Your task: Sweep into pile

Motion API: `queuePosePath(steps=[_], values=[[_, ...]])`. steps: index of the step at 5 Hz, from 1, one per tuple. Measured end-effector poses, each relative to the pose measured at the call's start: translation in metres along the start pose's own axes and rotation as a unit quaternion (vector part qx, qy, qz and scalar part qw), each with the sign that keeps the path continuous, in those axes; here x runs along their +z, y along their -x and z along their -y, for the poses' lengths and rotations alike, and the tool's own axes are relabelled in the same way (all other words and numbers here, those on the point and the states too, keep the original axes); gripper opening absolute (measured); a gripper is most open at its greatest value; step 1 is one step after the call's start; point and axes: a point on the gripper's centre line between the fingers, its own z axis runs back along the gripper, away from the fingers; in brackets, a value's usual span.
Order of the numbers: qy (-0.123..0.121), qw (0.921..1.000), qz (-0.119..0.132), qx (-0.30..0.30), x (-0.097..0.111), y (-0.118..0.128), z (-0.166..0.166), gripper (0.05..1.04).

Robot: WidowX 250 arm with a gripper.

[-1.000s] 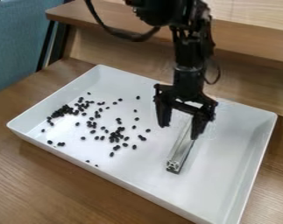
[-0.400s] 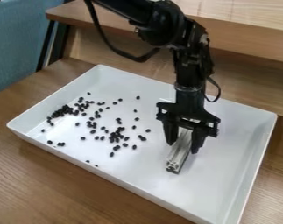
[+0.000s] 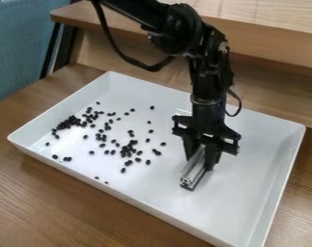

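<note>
1. My gripper (image 3: pixel 200 162) has its fingers closed on the bar (image 3: pixel 191 176), gripping its sides so it can serve, I judge, as the sweeper.
2. The beans (image 3: pixel 68 122) lie left of it in view, some bunched, others strewn; starting beside them should let me push leftward.
3. The tray (image 3: pixel 248 193) walls should keep strays off the worktop (image 3: pixel 67 202).

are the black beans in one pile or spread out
Spread out: beans lie scattered over part of the tray, some in a denser clump.

Blue chair (image 3: pixel 21 46); wooden table (image 3: pixel 48 202)
</note>
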Motion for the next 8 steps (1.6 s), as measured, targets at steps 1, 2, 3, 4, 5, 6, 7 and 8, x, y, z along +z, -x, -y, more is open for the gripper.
queuePosePath(steps=[1,2,3,4,5,6,7,8], values=[[-0.016,0.9991,-0.03,-0.024,-0.003,0.011,-0.006,0.396],[-0.036,0.9972,-0.044,-0.048,-0.003,0.027,-0.015,0.396],[-0.044,0.997,-0.041,-0.048,-0.002,0.039,-0.038,0.396],[-0.033,0.9986,-0.016,-0.037,-0.001,0.046,-0.06,0.396],[-0.021,0.9975,0.017,-0.065,-0.002,0.045,-0.069,0.395],[-0.012,0.9908,0.048,-0.126,-0.002,0.039,-0.08,0.395],[-0.021,0.9835,0.052,-0.172,-0.001,0.029,-0.097,0.395],[-0.033,0.9816,0.029,-0.186,-0.002,0.023,-0.113,0.395]])
